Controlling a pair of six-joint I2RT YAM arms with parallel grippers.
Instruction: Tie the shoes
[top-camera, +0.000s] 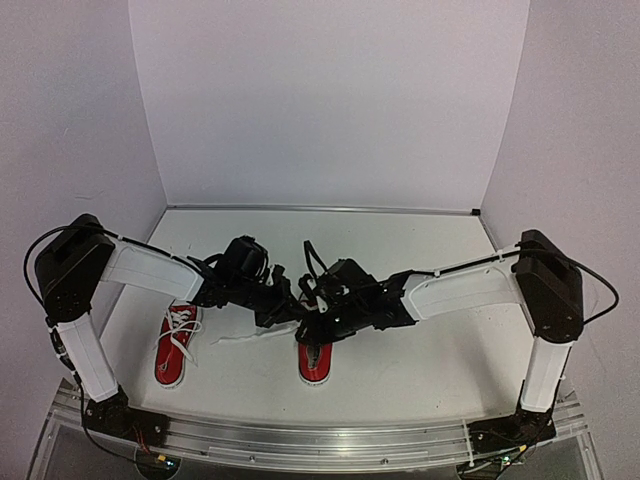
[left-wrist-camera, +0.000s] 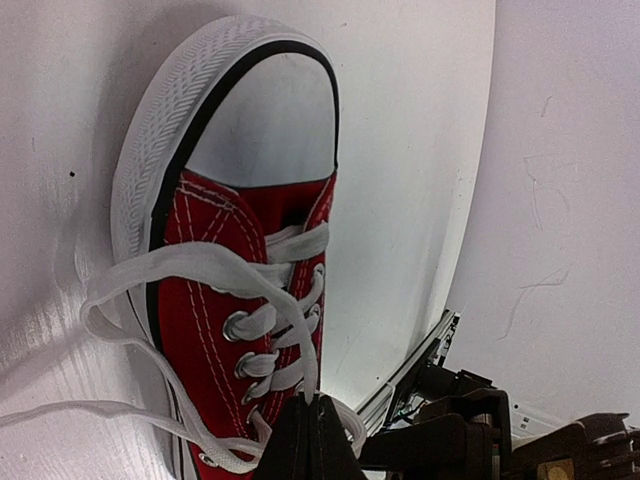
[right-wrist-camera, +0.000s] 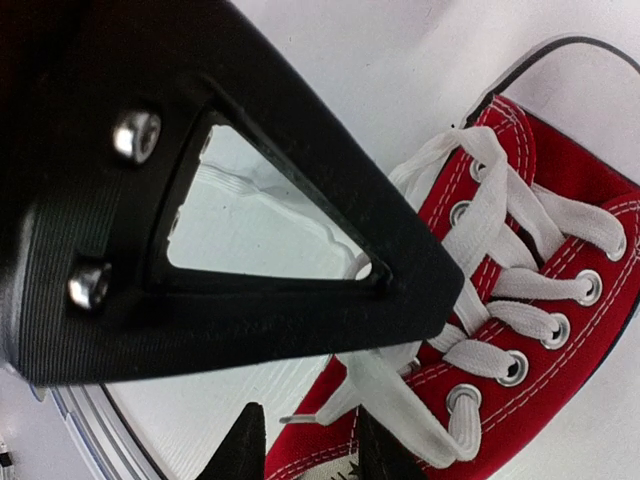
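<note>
White table (top-camera: 420, 250), white walls (top-camera: 330, 100). At left, the first shoe (top-camera: 177, 350) lies alone near the front edge, laces loose. At centre, the left gripper (left-wrist-camera: 310, 440) is pressed together on a white lace (left-wrist-camera: 200, 262) of the second shoe (top-camera: 315, 362), which lies beneath both wrists. The right gripper (right-wrist-camera: 315, 450) has its fingers apart astride that shoe's red canvas; whether they clamp it cannot be told.

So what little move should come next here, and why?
Probably the right end effector should close on the loose lace end lying between its parted jaws. The left end effector is shut on a lace strand of this shoe, so only one strand is gripped. Both likely need holding before they can be crossed.
</note>
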